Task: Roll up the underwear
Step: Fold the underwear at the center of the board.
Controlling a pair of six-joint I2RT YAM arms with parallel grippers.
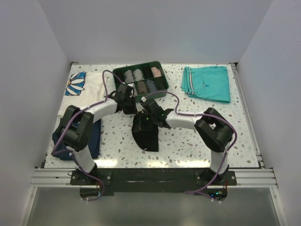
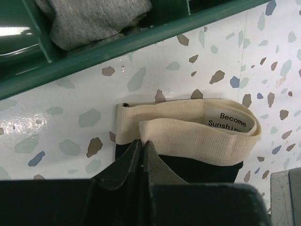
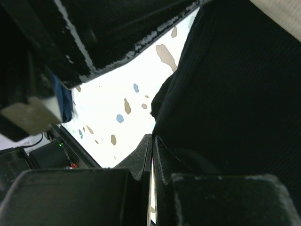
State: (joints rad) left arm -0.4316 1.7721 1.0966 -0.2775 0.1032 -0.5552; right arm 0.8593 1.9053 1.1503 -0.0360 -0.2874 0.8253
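Observation:
The black underwear (image 1: 146,136) lies on the speckled table in front of the green tray. In the left wrist view its beige waistband (image 2: 188,134) with a white label faces the tray, black fabric below it. My left gripper (image 2: 142,141) is shut, its tips pinching the waistband's near edge; it also shows in the top view (image 1: 135,112). My right gripper (image 3: 153,137) is shut at the edge of the black fabric (image 3: 235,94), which rises close beside its right finger; in the top view it (image 1: 146,121) sits at the underwear's far end.
The green divided tray (image 1: 162,89) holds several small rolls, a grey one (image 2: 89,21) close to my left gripper. Teal shorts (image 1: 207,82) lie at the far right. A white daisy shirt (image 1: 82,84) lies far left, and a navy folded garment (image 1: 95,136) near left.

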